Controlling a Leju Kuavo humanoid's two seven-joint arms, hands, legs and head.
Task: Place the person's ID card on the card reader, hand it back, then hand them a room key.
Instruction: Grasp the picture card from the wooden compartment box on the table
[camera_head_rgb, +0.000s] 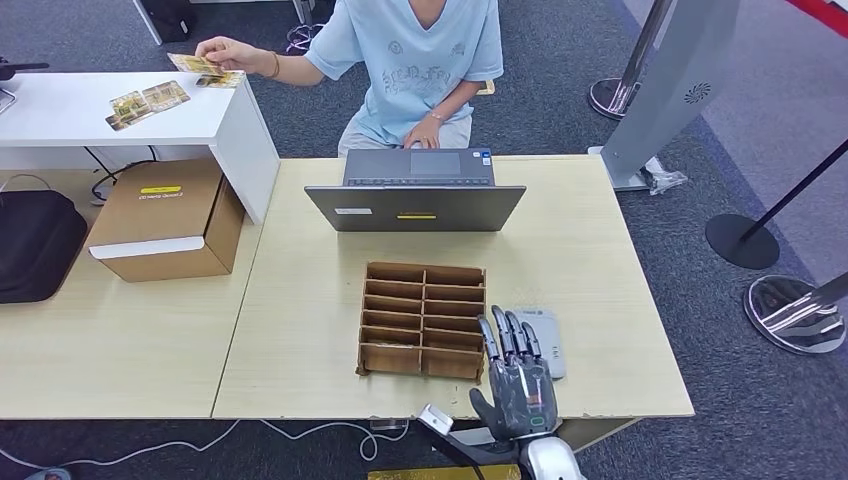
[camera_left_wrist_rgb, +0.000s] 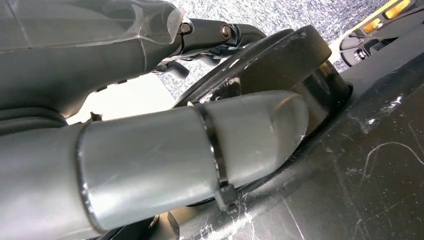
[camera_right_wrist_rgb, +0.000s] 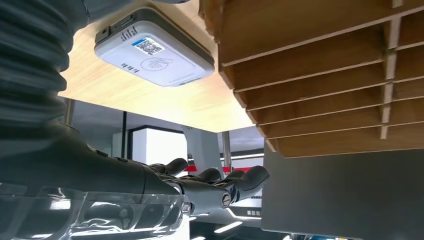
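Reception desk (camera_head_rgb: 620, 300): card reader (camera_head_rgb: 545, 340) near right, right hand (camera_head_rgb: 520, 385) open, empty above it. Person (camera_head_rgb: 415, 60) holds cards (camera_head_rgb: 205, 70) far left. Thin, stiff, slippery; pinch an edge. Left hand's state: can't tell.

Grey-white card reader (camera_head_rgb: 548, 340) flat on the desk beside the divider box, cards (camera_head_rgb: 205, 68) — yellowish — in the person's hand

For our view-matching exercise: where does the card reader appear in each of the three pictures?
Head view: card reader lies lower centre-right, partly behind the right hand.
Left wrist view: not in it.
Right wrist view: upper left.
Shared landmark: the wooden divider tray beside it.
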